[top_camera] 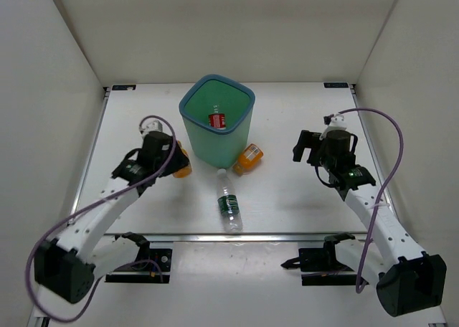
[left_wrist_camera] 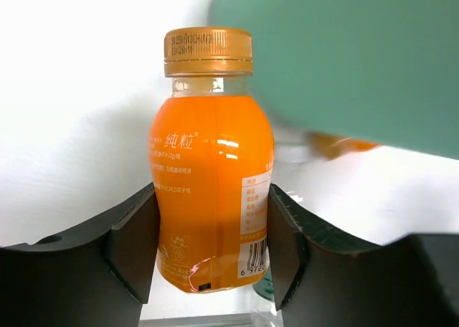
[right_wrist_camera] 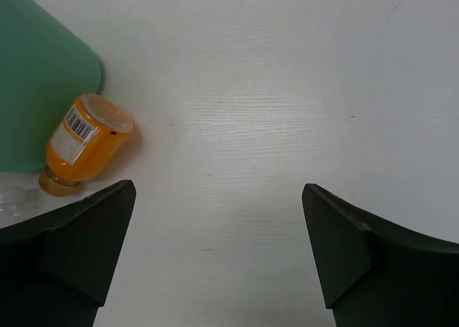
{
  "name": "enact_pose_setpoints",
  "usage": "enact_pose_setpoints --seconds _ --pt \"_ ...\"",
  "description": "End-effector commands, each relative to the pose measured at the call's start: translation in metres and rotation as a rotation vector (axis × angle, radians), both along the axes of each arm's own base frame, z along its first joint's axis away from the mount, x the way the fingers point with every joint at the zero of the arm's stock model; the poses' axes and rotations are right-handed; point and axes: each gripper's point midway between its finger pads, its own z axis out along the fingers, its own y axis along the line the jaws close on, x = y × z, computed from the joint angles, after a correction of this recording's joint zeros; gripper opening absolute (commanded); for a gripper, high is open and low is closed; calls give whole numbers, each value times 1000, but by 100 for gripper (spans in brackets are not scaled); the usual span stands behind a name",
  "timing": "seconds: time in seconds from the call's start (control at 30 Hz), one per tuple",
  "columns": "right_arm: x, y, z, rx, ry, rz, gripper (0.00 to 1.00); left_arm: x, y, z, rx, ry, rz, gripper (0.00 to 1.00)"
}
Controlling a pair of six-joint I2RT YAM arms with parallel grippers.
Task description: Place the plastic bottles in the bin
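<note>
So the left fingers [left_wrist_camera: 133, 252] are clamped on the lower half of an orange bottle [left_wrist_camera: 211, 183] just left of the bin [top_camera: 215, 149], and the right fingers [right_wrist_camera: 82, 248] are spread wide over the bench [right_wrist_camera: 251, 126], holding nothing. A red-labelled bottle [top_camera: 217, 119] is already in, a second orange bottle [top_camera: 248, 158] lies against the bin's near-right wall, and a green-labelled bottle [top_camera: 229, 204] lies nearer. The grip's low and the bin's tall, so a shallow lift could clip the rim [top_camera: 183, 106] and lever the bottle loose.
</note>
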Motion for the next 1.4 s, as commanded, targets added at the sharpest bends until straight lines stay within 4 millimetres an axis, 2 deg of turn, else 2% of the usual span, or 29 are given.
enact_pose_setpoints --seconds 0.0,0.03,0.07,0.1,0.17,0.27,0.33,0.4,0.47,0.57,0.6,0.67,0.7,0.73,0.8,0.83,0.9,0.93,1.03,1.07,1.13,1.17,1.2,1.23,1.33,1.37 --pt "6 20 -1 36 -8 45 99 8 44 107 79 -276 67 48" --pt "6 25 -1 39 -12 55 99 10 52 149 108 -373 74 48" --pt "8 28 -4 41 -4 50 99 12 55 172 131 -433 74 49" --pt "7 34 -6 41 -2 57 99 15 53 211 121 -537 86 49" --pt "9 41 -5 51 -7 56 99 23 44 261 153 -696 47 54" --pt "10 57 -8 97 -8 83 99 56 12 292 155 -781 -34 60" --pt "6 64 -12 123 -7 88 99 77 -12 299 145 -801 -87 64" --pt "1 73 -9 174 -23 97 99 110 -31 290 150 -767 -121 63" --pt "-2 84 -9 201 -39 115 99 126 -52 277 149 -733 -170 65" --pt "-8 87 -19 238 -21 101 99 147 -80 249 162 -690 -265 69" --pt "-7 88 -13 252 -41 104 99 151 -82 242 169 -667 -260 69" --pt "-9 88 -20 267 -36 99 99 152 -85 238 173 -646 -274 76" --pt "-8 85 -22 267 -32 84 99 150 -79 238 179 -644 -262 86" --pt "-5 86 -21 281 -28 75 99 145 -83 239 184 -649 -279 98" --pt "-1 91 -29 274 3 75 99 133 -79 256 198 -685 -277 99" --pt "1 92 -27 281 4 64 100 126 -82 256 210 -676 -298 99" --pt "13 105 -23 291 -23 56 99 107 -76 278 215 -707 -286 98" --pt "18 108 -21 288 -30 41 99 99 -77 278 211 -696 -306 99" --pt "36 123 -24 275 -32 2 99 73 -51 272 182 -648 -250 98" --pt "41 130 -29 266 -23 3 99 64 -32 261 182 -619 -212 99" --pt "54 140 -41 285 -2 -9 99 39 -7 218 167 -537 -168 98" --pt "59 145 -39 305 -2 -2 100 31 7 201 179 -489 -138 99" --pt "66 146 -45 310 0 -14 99 22 22 180 186 -443 -103 98" --pt "72 153 -50 335 28 -10 100 8 34 149 205 -359 -94 99" --pt "77 168 -71 330 109 -7 99 -27 65 81 242 -157 -50 99" --pt "75 170 -81 309 134 -10 99 -37 65 67 212 -123 -47 99"
